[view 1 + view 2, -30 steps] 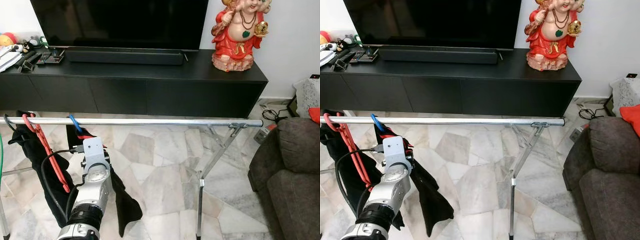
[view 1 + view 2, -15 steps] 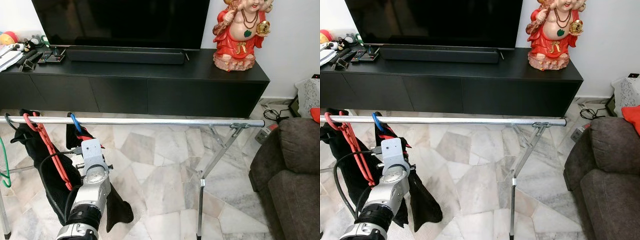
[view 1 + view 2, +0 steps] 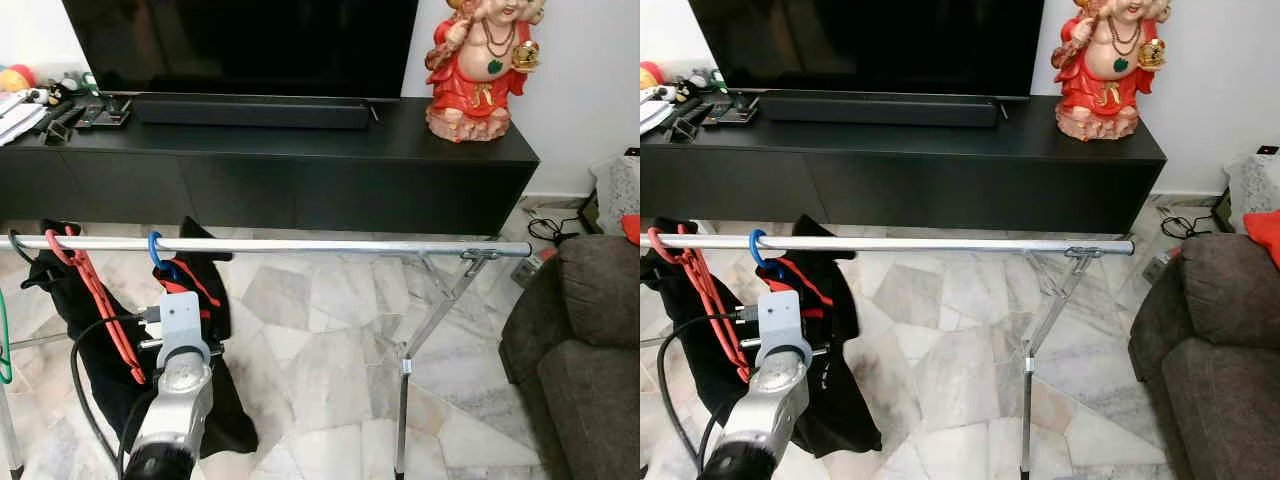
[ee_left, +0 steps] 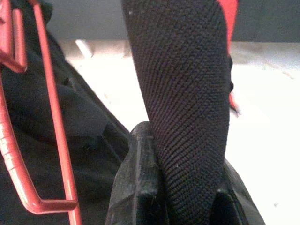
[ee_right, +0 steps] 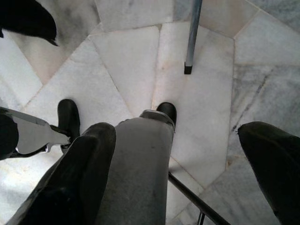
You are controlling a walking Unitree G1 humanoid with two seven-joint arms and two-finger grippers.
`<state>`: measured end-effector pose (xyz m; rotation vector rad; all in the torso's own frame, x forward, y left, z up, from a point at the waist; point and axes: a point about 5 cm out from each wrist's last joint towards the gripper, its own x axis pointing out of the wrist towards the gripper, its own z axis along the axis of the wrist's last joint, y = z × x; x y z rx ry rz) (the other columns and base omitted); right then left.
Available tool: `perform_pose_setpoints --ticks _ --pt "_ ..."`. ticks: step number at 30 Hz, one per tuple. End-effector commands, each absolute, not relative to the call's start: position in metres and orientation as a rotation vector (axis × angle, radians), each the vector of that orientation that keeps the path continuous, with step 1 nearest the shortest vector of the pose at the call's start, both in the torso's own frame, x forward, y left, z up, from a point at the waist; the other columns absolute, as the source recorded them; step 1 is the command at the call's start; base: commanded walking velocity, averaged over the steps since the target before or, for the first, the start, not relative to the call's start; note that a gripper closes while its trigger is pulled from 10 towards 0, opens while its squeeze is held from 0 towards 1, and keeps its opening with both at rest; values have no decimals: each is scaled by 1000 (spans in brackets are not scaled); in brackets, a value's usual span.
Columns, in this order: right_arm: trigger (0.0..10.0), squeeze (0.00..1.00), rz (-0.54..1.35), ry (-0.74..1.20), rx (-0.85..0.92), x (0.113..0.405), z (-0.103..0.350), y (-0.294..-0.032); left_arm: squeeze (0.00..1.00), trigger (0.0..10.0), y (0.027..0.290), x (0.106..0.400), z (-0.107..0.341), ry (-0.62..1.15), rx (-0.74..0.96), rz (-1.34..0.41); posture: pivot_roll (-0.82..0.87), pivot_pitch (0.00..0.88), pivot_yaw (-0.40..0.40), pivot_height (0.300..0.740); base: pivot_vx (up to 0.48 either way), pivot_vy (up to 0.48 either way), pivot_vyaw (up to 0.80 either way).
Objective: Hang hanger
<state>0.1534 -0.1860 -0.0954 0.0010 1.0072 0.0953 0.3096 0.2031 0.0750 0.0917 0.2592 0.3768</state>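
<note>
A steel rail [image 3: 320,245] runs across in front of me. A blue hanger hook [image 3: 153,247] sits on it near its left end, carrying a black garment with red trim [image 3: 205,300]. My left arm's wrist [image 3: 183,322] is raised just below that hook. In the left wrist view my left gripper [image 4: 185,154] is shut on the garment's black fabric [image 4: 187,93]. My right gripper [image 5: 172,130] hangs open over the floor, nothing between its fingers.
A red hanger [image 3: 95,300] with a black garment hangs further left on the rail, and a green hanger [image 3: 3,340] shows at the left edge. The rack's leg [image 3: 401,400] stands mid-floor. A black TV console [image 3: 300,180] is behind and a sofa [image 3: 580,340] stands right.
The garment on the blue hanger has shifted slightly right and its top now bunches up by the rail. My left arm has sunk lower in the picture.
</note>
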Motion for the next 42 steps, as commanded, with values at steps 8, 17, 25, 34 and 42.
perform_pose_setpoints --ticks 8,17,25,34,42 --pt "10000 0 89 1063 -15 134 -101 -199 0 0 205 282 90 100 168 276 -44 72 13 740 0 0 0" --pt "10000 0 84 1062 -21 135 -100 -203 0 0 202 281 101 48 183 218 -48 72 19 740 0 0 0" --pt "10000 0 76 1066 -17 135 -100 -202 0 0 205 258 89 88 193 205 -32 111 18 740 0 0 0" --pt "10000 0 86 1063 -17 137 -100 -197 0 0 206 230 70 152 221 174 -12 145 12 740 0 0 0" --pt "10000 0 82 1055 -14 140 -100 -194 0 10000 204 224 62 178 197 176 -21 155 10 740 0 0 0"
